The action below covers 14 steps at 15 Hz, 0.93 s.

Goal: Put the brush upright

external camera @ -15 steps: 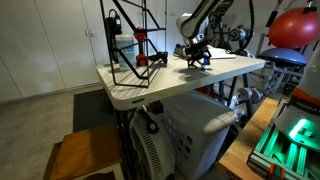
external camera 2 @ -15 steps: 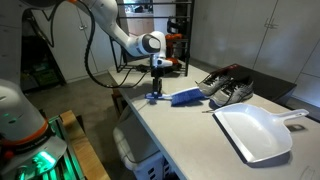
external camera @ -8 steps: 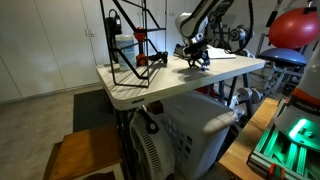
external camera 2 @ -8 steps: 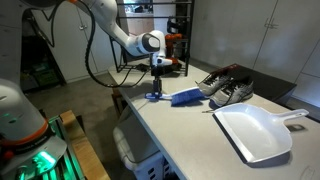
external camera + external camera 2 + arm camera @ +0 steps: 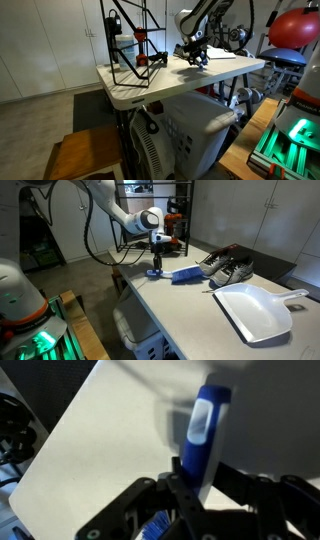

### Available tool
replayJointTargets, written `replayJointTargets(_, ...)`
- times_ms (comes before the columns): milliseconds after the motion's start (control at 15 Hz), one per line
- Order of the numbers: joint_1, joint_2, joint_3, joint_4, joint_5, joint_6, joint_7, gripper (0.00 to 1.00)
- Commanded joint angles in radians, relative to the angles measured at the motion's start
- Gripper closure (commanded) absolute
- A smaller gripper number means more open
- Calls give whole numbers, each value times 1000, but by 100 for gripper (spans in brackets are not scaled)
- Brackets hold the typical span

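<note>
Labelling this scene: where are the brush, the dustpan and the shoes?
the brush [image 5: 205, 425]: wrist view, on its blue handle.
the dustpan [image 5: 255, 315]: an exterior view, on its flat pan.
the shoes [image 5: 230, 273]: an exterior view, on the paler shoe.

In my wrist view the brush [image 5: 205, 422] is blurred, its near end cut by the bottom edge, my fingers [image 5: 130, 510] hiding its middle; in one exterior view it's tiny

My wrist view is blurred: the brush [image 5: 208, 430] looks smeared, with a soft grey shadow left of it on the bright surface [image 5: 90, 460]. Both exterior views are unevenly lit and slightly grainy.
</note>
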Motion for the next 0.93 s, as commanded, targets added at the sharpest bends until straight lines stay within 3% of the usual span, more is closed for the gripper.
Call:
replayJointTargets(0,-4,-100,-4,-94,-6,87,8,91)
replayJointTargets(867,-35,-398,30,-439,-27,515,0,91)
